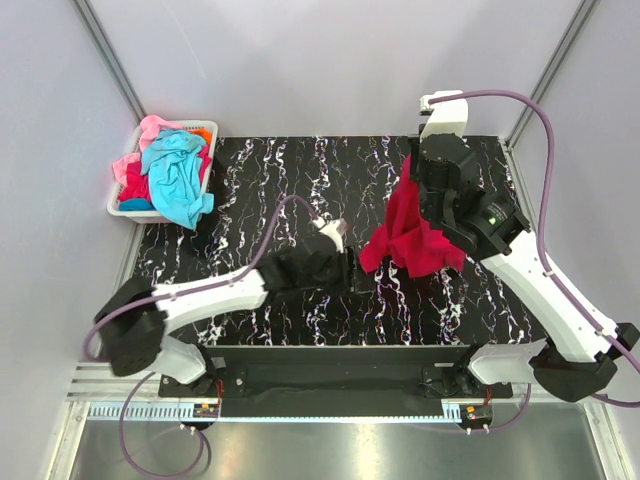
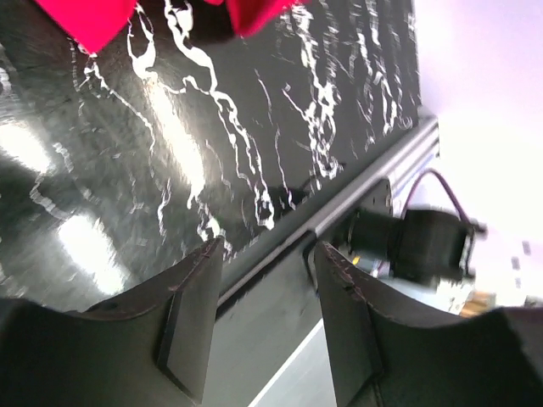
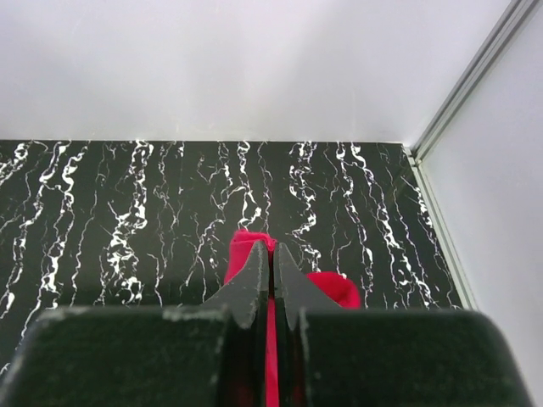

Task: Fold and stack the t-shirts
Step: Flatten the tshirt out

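**Red shirt hangs just right of the empty left claw**

The relation that matters is between the left claw (image 2: 267, 250) and the lower edge of the crimson t-shirt (image 1: 405, 235). The shirt lies to the claw's right and slightly farther. In the top view its bottom fold sits just beside the claw tips, and whether they touch cannot be told. The left arm is plainly the nearer one to that loose edge.

The right claw (image 3: 271, 254) is clenched on the shirt's top. Red cloth shows between and below its closed fingers, and it holds the garment up over the right half of the table (image 1: 250, 180). The shirt's long axis runs from that pinch down toward the table, which reads as far to near in the top view.

The left claw is released. Its fingers stand apart with only table and frame visible between them, and red cloth appears at the upper edge of its wrist view.

The shirt looks bunched and limp, not spread. It is narrow at the pinch and widens into crumpled folds below, with no sleeve or collar clearly made out. My judgement is that a second hold on the lower edge is needed before it can be laid flat.

A turquoise t-shirt (image 1: 178, 175), a pink t-shirt (image 1: 152, 128) and an orange t-shirt (image 1: 203, 133) lie heaped in the basket (image 1: 118, 205) at the far left, well apart from both arms.
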Controlling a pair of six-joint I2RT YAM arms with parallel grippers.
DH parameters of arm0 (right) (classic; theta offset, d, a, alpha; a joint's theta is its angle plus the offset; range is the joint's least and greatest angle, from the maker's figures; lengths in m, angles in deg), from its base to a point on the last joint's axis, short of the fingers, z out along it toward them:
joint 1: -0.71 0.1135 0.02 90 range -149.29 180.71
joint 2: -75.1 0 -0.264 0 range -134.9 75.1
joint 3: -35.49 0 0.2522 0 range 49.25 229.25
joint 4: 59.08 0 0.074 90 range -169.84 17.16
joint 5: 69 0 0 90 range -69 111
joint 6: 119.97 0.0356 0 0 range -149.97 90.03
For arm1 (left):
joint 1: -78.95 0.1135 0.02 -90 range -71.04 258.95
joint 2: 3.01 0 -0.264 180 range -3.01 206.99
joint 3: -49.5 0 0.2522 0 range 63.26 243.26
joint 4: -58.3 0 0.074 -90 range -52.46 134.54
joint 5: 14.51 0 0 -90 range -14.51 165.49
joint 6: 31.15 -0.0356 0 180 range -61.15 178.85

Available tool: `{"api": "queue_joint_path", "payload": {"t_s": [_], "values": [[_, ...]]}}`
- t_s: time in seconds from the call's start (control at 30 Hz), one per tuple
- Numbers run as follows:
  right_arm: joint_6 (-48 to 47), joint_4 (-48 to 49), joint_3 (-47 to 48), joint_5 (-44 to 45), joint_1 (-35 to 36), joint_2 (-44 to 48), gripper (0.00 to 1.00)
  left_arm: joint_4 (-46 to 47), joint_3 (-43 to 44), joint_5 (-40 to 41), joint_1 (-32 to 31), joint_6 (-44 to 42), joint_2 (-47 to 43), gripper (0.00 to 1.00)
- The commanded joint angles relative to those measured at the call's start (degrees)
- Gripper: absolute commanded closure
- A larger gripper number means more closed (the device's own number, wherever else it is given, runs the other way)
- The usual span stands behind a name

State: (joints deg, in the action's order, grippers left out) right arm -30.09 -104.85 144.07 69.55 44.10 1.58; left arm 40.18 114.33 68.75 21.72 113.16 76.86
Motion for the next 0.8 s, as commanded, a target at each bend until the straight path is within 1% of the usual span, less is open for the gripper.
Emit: {"api": "queue_joint_path", "payload": {"t_s": [0.0, 0.03, 0.07, 0.1, 0.13, 0.17, 0.27, 0.3, 0.33, 0.4, 0.43, 0.5, 0.53, 0.6, 0.63, 0.67, 0.77], "values": [[-0.2, 1.8, -0.6, 1.7, 0.1, 3.2, 1.00, 10.0, 5.1, -3.4, 2.4, 7.8, 7.9, 0.48], [-0.2, 1.8, -0.8, 2.0, 0.1, 3.9, 1.00, 11.7, 5.2, -5.5, 4.6, 11.5, 9.9, 0.48], [-0.2, 1.4, -1.0, 2.3, 0.1, 4.3, 1.00, 13.9, 5.2, -6.7, 5.6, 13.3, 11.8, 0.48], [-0.5, 1.2, -1.1, 3.1, 0.1, 4.6, 1.00, 17.9, 5.4, -7.7, 6.6, 14.6, 15.4, 0.48], [-0.8, 1.1, -1.1, 3.2, 0.1, 5.3, 1.00, 18.5, 6.1, -8.3, 8.2, 16.6, 17.1, 0.49], [-0.9, 1.0, -1.2, 3.2, 0.1, 5.5, 1.00, 18.5, 7.2, -8.4, 8.7, 16.8, 18.5, 0.49], [-0.8, 0.1, -1.2, 3.0, 0.1, 6.5, 1.00, 14.0, 14.0, -4.7, 9.3, 12.7, 23.8, 0.48], [-0.6, -0.2, -1.2, 2.8, 0.1, 6.5, 1.00, 11.2, 17.6, -3.7, 9.3, 11.2, 24.9, 0.47], [-0.4, -0.3, -1.5, 2.8, 0.1, 6.7, 1.00, 10.3, 19.1, -2.0, 9.2, 8.7, 25.8, 0.46], [-0.2, -0.9, -2.0, 2.5, 0.1, 7.1, 1.00, 8.6, 22.4, -0.7, 9.3, 7.3, 28.2, 0.45], [-0.2, -1.1, -2.4, 2.4, 0.1, 7.4, 1.00, 8.0, 23.3, 0.8, 9.3, 5.6, 28.9, 0.44], [1.9, -1.3, -3.5, 2.2, 0.1, 7.9, 1.00, 5.8, 25.1, 2.3, 9.2, 4.8, 30.4, 0.44], [2.1, -1.5, -3.9, 2.2, 0.1, 8.3, 1.00, 4.8, 25.7, 4.3, 9.2, 4.1, 30.7, 0.44], [2.8, -1.5, -4.8, 1.9, 0.1, 8.6, 1.00, 2.4, 26.3, 6.6, 9.2, 3.5, 31.3, 0.44], [2.9, -1.6, -5.2, 1.8, 0.1, 8.7, 1.00, 1.5, 26.4, 9.9, 9.0, 2.7, 31.4, 0.44], [3.2, -1.7, -5.5, 1.7, 0.1, 8.8, 1.00, 0.3, 26.5, 11.4, 8.9, 2.4, 31.5, 0.46], [3.4, -1.9, -5.7, 1.7, 0.1, 8.8, 1.00, -2.0, 27.1, 14.6, 8.8, 0.9, 31.8, 0.47]]}}
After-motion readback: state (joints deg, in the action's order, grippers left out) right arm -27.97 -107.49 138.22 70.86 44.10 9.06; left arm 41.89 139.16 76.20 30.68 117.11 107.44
